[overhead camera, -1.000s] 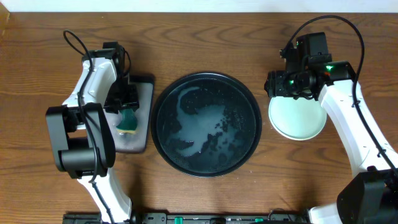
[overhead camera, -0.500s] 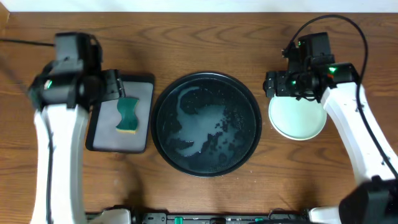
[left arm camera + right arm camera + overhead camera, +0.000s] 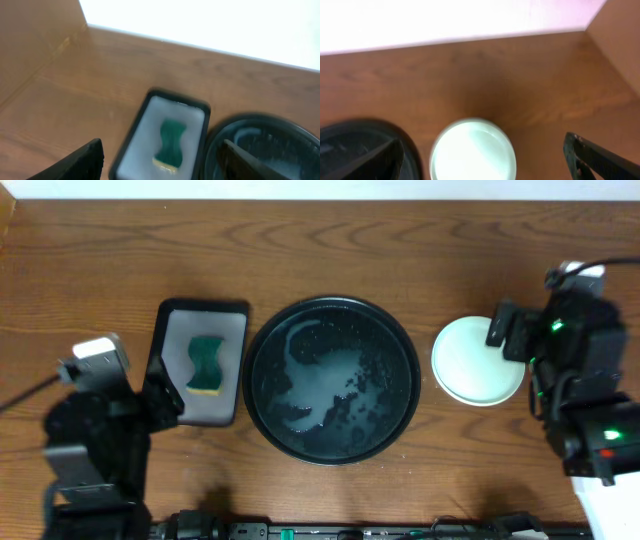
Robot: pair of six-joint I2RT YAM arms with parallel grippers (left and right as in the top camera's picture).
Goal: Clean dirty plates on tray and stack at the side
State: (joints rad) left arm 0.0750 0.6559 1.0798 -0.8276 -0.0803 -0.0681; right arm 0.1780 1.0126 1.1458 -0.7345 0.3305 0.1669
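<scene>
The large round black tray (image 3: 385, 340) sits mid-table with wet, soapy streaks and no plate on it; its rim also shows in the left wrist view (image 3: 280, 125) and the right wrist view (image 3: 350, 127). A pale mint plate (image 3: 477, 362) lies on the bare wood to the tray's right, also in the right wrist view (image 3: 472, 150). I cannot tell whether other plates lie under it. My left gripper (image 3: 161, 150) is open and empty, raised near the front left. My right gripper (image 3: 484, 142) is open and empty, raised to the right of the plate.
A small rectangular black tray (image 3: 170, 350) with a grey inside lies left of the round tray. A green and yellow sponge (image 3: 206, 364) lies in it, also in the left wrist view (image 3: 171, 140). A white wall (image 3: 200, 20) runs along the table's far edge.
Both arms have risen and moved outward. The left gripper let go of the sponge, which lies in the small tray. The right gripper drew away from the plate.
</scene>
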